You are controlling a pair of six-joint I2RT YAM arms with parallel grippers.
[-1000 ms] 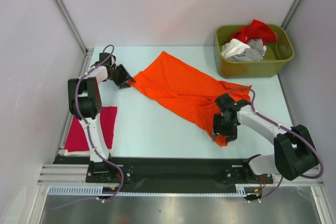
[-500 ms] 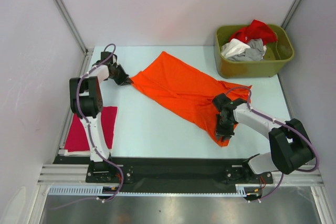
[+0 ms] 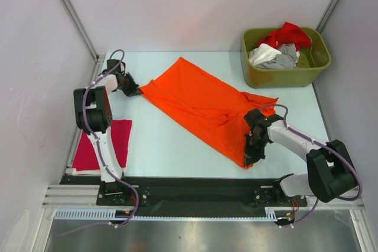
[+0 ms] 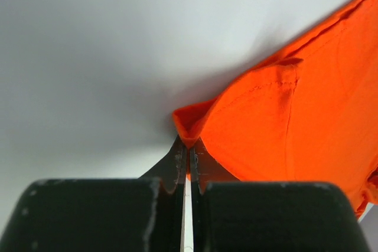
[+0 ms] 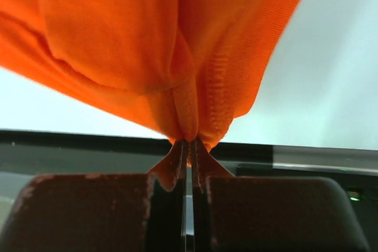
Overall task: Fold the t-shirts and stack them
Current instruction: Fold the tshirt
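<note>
A large orange t-shirt [image 3: 201, 101] lies stretched slantwise across the middle of the table. My left gripper [image 3: 137, 90] is shut on the shirt's far-left corner [image 4: 190, 128]. At the near right, my right gripper [image 3: 250, 156] is shut on the shirt's bunched lower edge [image 5: 192, 119], lifted a little off the table. A magenta-red t-shirt [image 3: 101, 146] lies flat by the left arm's base. Red [image 3: 286, 33], white [image 3: 263, 54] and grey [image 3: 285, 57] tees are piled in the bin.
An olive-green plastic bin [image 3: 283, 75] stands at the back right corner. White walls close in the table on the left, back and right. A black rail [image 3: 195, 190] runs along the near edge between the arm bases.
Both grippers have closed on the orange shirt. The left one has pulled its corner further left; the right one has drawn the lower edge toward the near edge, stretching the shirt out.
</note>
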